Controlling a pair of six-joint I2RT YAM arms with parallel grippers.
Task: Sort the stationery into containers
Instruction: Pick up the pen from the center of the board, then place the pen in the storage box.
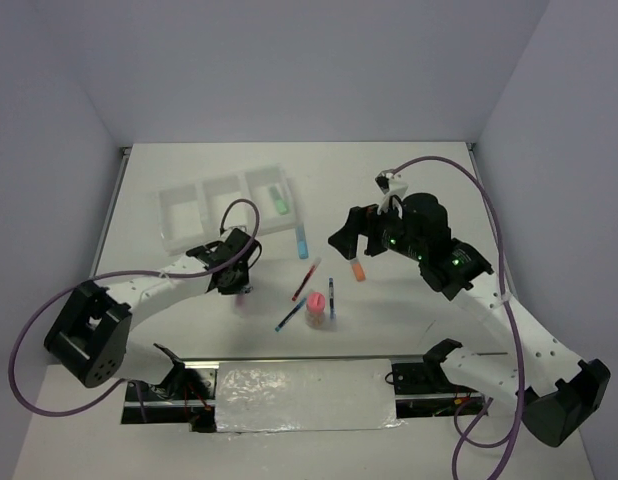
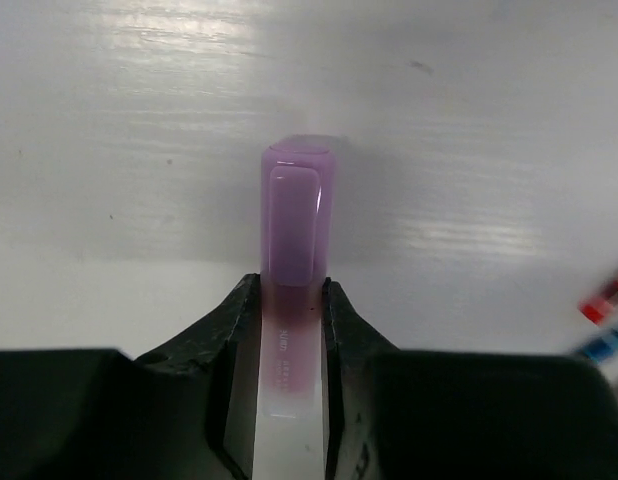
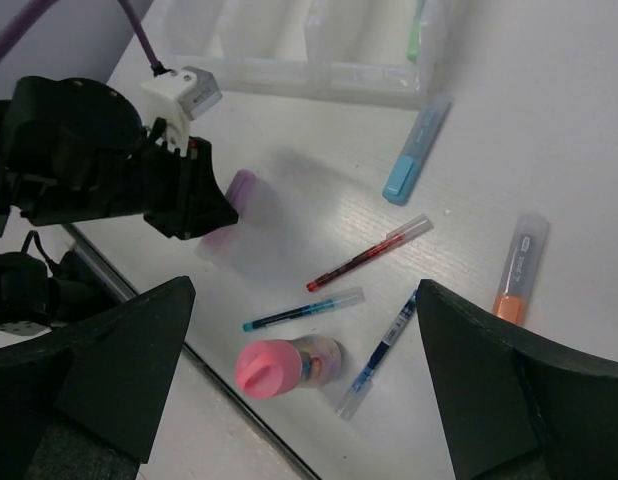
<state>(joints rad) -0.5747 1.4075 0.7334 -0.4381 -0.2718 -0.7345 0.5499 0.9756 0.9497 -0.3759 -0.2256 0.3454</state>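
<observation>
Grips the pink highlighter (image 2: 299, 215) tight in the left gripper (image 2: 292, 290), down by the table on the near side of the tray (image 1: 181, 218). Holds the right gripper (image 1: 359, 240) spread wide and empty over the orange highlighter (image 1: 357, 268), right of the blue highlighter (image 1: 302, 241).

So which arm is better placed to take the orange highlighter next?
Right: the right gripper, open, hangs close to the orange highlighter; the left gripper is shut on the pink highlighter.
</observation>
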